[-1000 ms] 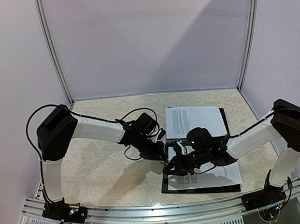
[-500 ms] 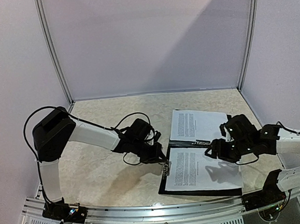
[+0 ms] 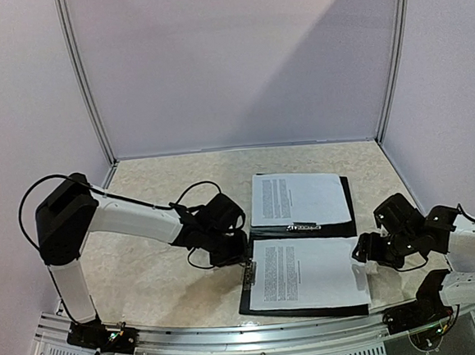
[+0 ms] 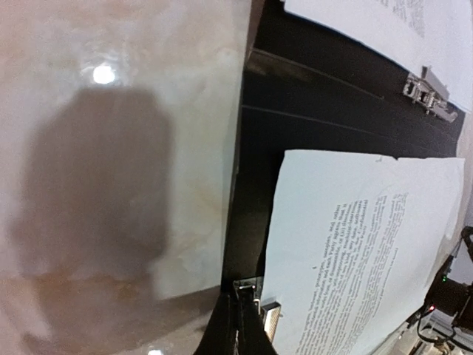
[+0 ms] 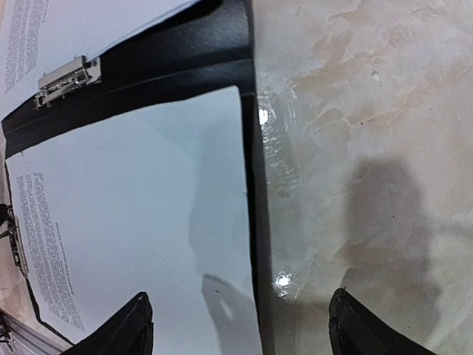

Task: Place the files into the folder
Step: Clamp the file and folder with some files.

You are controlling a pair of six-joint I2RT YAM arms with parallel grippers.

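The black folder [image 3: 349, 210] lies open on the table. White printed files [image 3: 307, 272] lie flat on its near half, and more sheets [image 3: 298, 199] cover its far half. My left gripper [image 3: 242, 255] is at the folder's left edge, shut on the metal clip [image 4: 270, 318] beside the files [image 4: 369, 251]. My right gripper [image 3: 363, 254] hovers over the folder's right edge, open and holding nothing. In the right wrist view that gripper [image 5: 240, 325] straddles the black border [image 5: 255, 222] between the files [image 5: 133, 222] and the table.
A second metal clip [image 5: 66, 80] sits on the folder's spine. The beige marbled tabletop [image 3: 155, 274] is walled in by white panels [image 3: 237, 62] at the back and sides. A metal rail [image 3: 258, 340] runs along the near edge.
My right gripper has opened, let go of the files and drawn back to the right. The files now lie flat in the folder. The left arm and folder have shifted slightly left.
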